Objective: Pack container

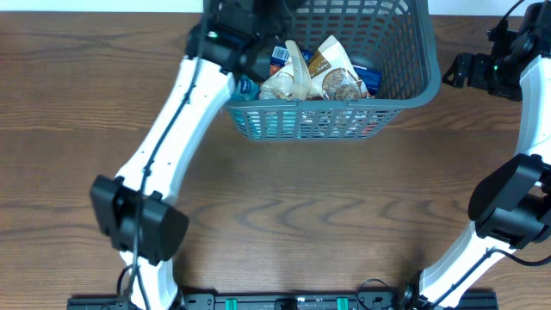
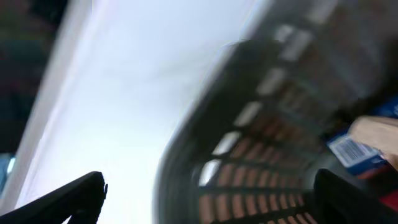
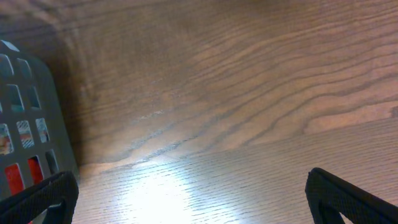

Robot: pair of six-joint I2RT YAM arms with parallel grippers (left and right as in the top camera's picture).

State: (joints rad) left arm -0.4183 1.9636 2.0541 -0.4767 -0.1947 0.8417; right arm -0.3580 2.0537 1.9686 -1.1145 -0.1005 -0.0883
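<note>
Left claw point(image 2: 214, 199) gapes wide and empty beside the container's point(image 1: 301, 120) lattice wall, blurred in its wrist view; overhead shows the packets point(image 1: 310, 73) heaped inside, upper centre of the frame. Right claw point(image 3: 193, 199) spreads wide, empty, over the table point(image 3: 249, 93), container at left edge.

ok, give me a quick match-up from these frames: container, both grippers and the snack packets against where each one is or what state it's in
Things:
1. container
2. left gripper
3. right gripper
4. snack packets

Places or states:
A. open, above the table, right of the container
B. piled inside the container
C. grey-blue, at the far middle of the table
D. open, at the container's left edge

Pairs: 1-C, 2-D, 3-A, 4-B
</note>
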